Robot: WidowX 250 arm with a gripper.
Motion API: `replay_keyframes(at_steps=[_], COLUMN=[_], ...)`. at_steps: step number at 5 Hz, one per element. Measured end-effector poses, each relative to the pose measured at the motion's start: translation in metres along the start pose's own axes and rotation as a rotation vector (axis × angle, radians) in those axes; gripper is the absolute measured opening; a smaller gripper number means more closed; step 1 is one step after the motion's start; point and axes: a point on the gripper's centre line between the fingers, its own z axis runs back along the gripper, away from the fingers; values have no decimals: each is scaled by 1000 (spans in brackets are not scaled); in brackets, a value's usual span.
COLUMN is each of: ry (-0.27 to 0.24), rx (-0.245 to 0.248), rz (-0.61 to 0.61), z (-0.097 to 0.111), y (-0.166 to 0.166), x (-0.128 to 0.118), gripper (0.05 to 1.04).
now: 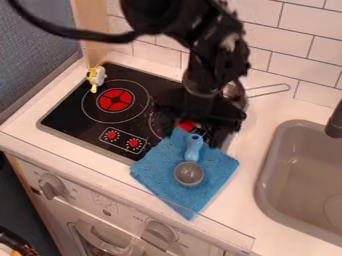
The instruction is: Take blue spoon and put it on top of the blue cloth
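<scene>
Pincer (192, 137) hung wide above blue cloth (158, 169); beneath it, blue spoon (189, 174) lay on cloth, handle (194, 149) nearest. Crooked lift risked snagging handle, dragging spoon askew.

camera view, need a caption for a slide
Blue-handled spoon on a blue cloth at the stovetop's edge, the black gripper by the spoon's handle.

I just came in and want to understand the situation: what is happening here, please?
A robot arm's black gripper hangs above the toy stove, right at the handle end of a spoon with a blue handle and a grey bowl. The spoon lies over the blue cloth, where the task wants it. Whether the gripper holds the handle, I cannot tell. The cloth lies partly on the stove and partly on the counter.
</scene>
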Motion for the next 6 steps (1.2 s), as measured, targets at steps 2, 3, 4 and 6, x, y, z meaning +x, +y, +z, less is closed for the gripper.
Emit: replay_keyframes(at_steps=[2, 3, 4, 6], ry=[-56, -56, -57, -56], rx=[-16, -16, -15, -16], rz=[6, 5, 4, 5], z=[30, 30, 30, 30], y=[6, 6, 6, 6], x=[9, 9, 9, 9], gripper=[1001, 1001, 1001, 1001])
